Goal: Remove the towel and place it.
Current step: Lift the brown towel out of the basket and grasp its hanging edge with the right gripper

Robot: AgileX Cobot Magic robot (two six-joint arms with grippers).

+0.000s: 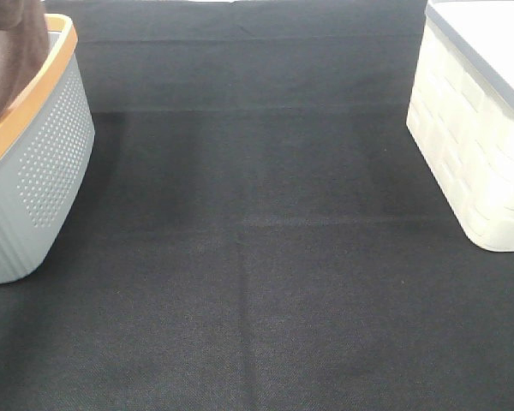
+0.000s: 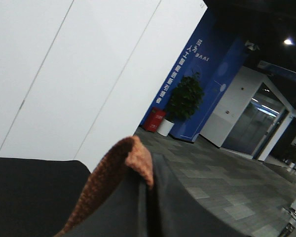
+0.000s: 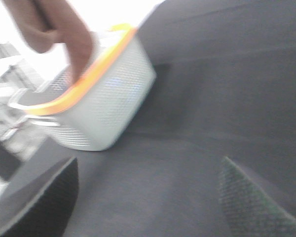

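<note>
I am clenching my left pincer [image 2: 144,197] on the towel [image 2: 119,170]. A brown, knitted fold of it is poking up from between the dark jaws, with a white wall and a blue wall behind it. In the high view the towel is sitting at the far left edge, over the open top of a grey perforated basket [image 1: 43,171] with an orange rim. From my right wrist the towel is hanging down to that rim, though the picture is blurred and I cannot tell whether its lower end is touching the inside of the basket.

My right pincer [image 3: 148,205] is released and grasping nothing. Its two dark fingers [image 3: 39,202] are standing wide apart above the black cloth surface [image 1: 257,257], and it is facing the basket.

A white woven-pattern bin [image 1: 471,163] with a grey lid [image 1: 497,51] is standing on the surface at the far right, well apart from the basket.
</note>
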